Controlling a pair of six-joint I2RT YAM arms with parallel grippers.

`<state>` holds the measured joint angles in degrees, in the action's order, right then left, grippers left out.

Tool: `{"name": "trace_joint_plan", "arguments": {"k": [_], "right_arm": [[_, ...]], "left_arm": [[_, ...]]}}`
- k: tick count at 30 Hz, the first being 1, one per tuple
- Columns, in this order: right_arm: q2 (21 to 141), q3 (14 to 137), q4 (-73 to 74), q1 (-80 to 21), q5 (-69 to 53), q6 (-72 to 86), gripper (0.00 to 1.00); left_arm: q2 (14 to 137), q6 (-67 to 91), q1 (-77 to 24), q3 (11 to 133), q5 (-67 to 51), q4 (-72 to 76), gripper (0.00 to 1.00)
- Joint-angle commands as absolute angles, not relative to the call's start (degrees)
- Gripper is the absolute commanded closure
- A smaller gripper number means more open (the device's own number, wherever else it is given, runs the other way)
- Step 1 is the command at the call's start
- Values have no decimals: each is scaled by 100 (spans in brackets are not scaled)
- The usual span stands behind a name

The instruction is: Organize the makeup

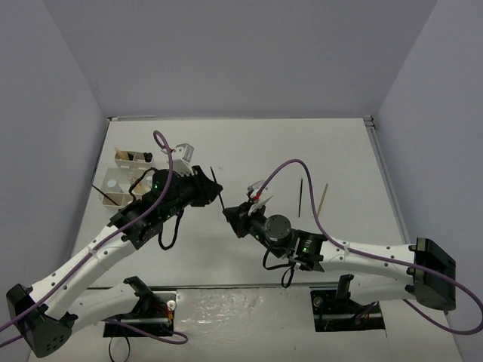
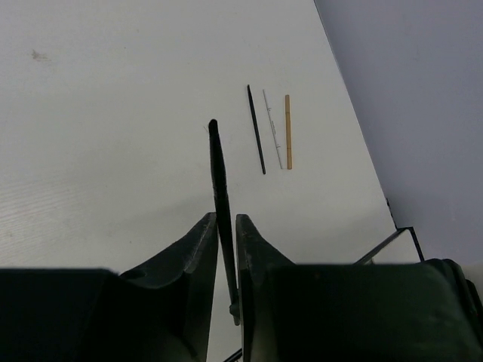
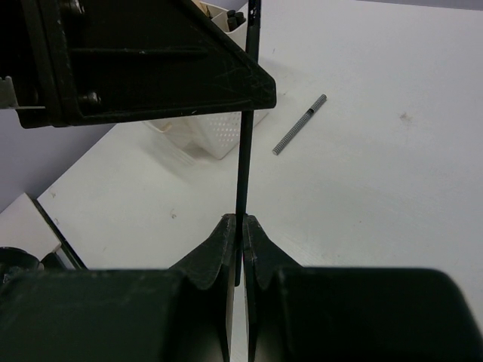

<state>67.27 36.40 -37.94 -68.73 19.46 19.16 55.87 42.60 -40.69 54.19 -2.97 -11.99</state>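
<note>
My left gripper (image 2: 224, 222) is closing on a thin black pencil (image 2: 219, 173). The two dark fingers (image 2: 198, 245) stand on either side of its shaft, and its far end sticks out past the fingertips over the white table (image 2: 113, 151). My right gripper (image 3: 240, 222) is clamped shut on the same pencil. From that wrist I see the shaft rise straight out of the closed fingertips and run up past the black body of the left gripper. In the top view the two grippers meet nose to nose with the pencil spanning them.

The white compartmented tray (image 3: 219, 134) is my landmark. The held pencil is near the tray, on its right side. A grey spiral wand (image 3: 299, 124) lies flat on the table just beside the tray, also to its right and apart from its wall. Well to the right of the tray, beyond both grippers, three thin sticks lie side by side and roughly parallel without touching. They are a loose black stick (image 2: 256, 130), a pale clear stick (image 2: 273, 130) and a tan wooden stick (image 2: 287, 132). At the tray's near left corner another dark stick (image 1: 106, 194) pokes out over the rim.
</note>
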Motion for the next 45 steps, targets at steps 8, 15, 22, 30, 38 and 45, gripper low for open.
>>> {"name": "trace_joint_plan", "arguments": {"k": [8,15,22,30,38,45], "right_arm": [[6544,3695,-4172,-6926,2354,1877,51],[6107,3612,-3506,-6917,2955,2006,22],[5466,3189,-3090,-6896,3493,2110,8],[4692,2803,-2586,-6842,3963,2175,0],[4014,2513,-2194,-6797,4124,2132,0],[3542,2285,-2044,-6671,4183,2109,0]], "left_arm": [[5381,3785,-4201,5814,477,-884,100],[5112,2610,-4145,5912,2359,-1385,100],[4845,1849,-2776,5914,3180,-1349,100],[4891,1949,-372,5556,2493,-495,100],[5468,1890,666,5014,2451,618,100],[5831,2057,854,4588,2438,982,100]]}}
